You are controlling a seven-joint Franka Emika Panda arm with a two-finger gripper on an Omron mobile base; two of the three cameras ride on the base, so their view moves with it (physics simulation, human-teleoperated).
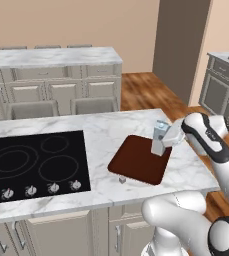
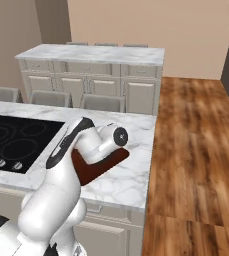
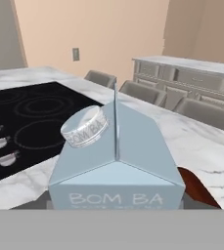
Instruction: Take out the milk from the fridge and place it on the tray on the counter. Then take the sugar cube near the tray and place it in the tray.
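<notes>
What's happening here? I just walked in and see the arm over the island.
The white arm holds the milk in its pincer above the far edge of the tray, which lies on the counter to the right of the cooktop. Whether the carton's base touches the tray is hard to tell. The sugar cube sits on the marble just beside the tray's near edge, untouched.

A black cooktop (image 1: 33, 162) carries round knobs (image 1: 52, 187) along its near edge. Behind the cooktop stand grey chairs (image 1: 32, 109), then a second marbled table (image 1: 51, 56). Right of that: wood floor (image 2: 198, 130).
</notes>
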